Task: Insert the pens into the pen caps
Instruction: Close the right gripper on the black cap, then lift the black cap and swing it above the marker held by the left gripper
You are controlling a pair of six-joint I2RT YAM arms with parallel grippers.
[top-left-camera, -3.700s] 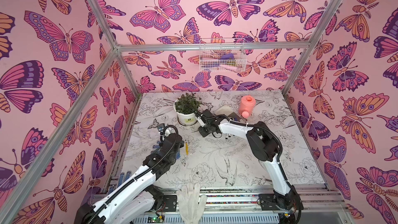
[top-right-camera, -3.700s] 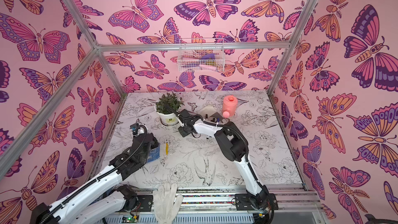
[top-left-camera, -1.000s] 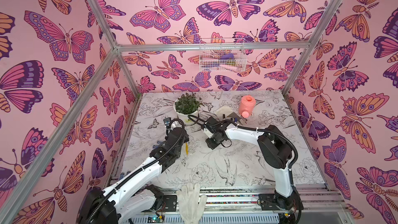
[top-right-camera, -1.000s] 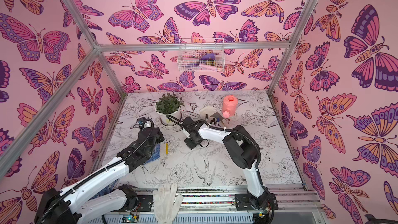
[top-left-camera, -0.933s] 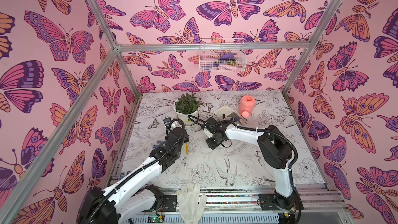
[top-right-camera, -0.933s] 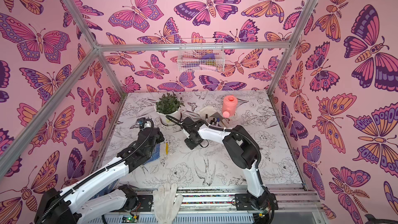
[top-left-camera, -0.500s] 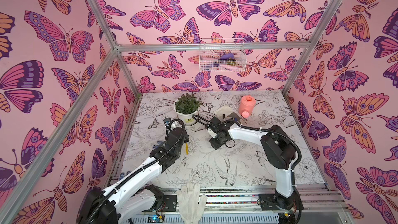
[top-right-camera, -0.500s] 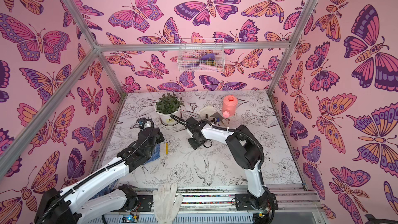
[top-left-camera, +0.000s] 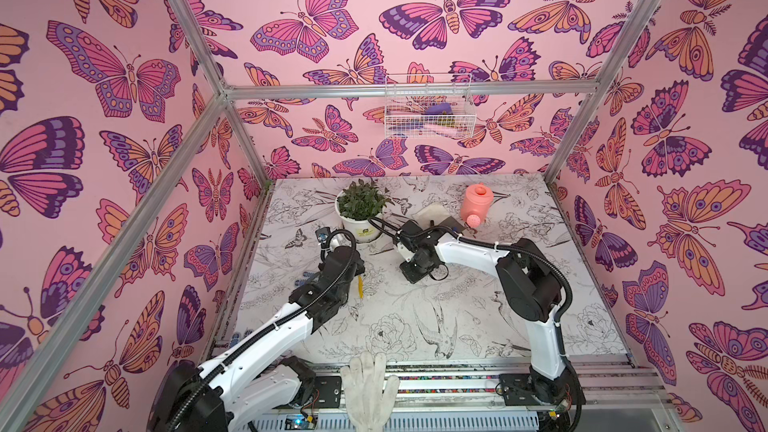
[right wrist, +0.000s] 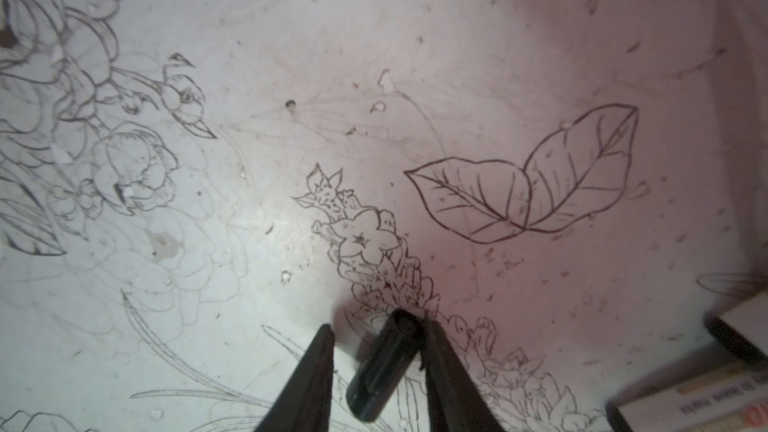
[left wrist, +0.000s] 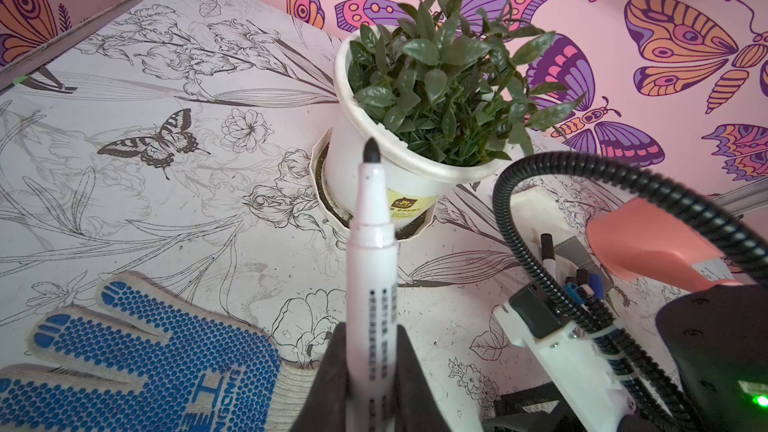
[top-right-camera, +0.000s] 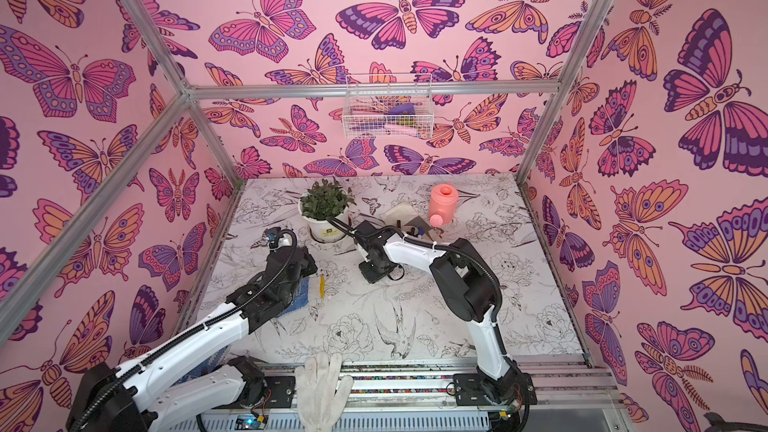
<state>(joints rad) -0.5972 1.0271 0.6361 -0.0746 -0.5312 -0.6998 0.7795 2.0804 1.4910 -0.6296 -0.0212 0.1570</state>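
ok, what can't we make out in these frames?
- Right gripper: hidden under its wrist in both top views.
- Black cap: open end too dark, right wrist view.
- Pen in left gripper: rear end cut off at left wrist view's edge.
- Other pens and caps: partly behind the right arm's cable, left wrist view.
- Wire basket contents: too small, both top views.

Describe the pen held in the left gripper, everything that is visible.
The pen is a slim white plastic-looking marker, uncapped, with a rounded dark felt tip, a stepped collar behind it and small dark print along the barrel. The left gripper is shut on its barrel; nothing else touches it, and its tip is free in air.
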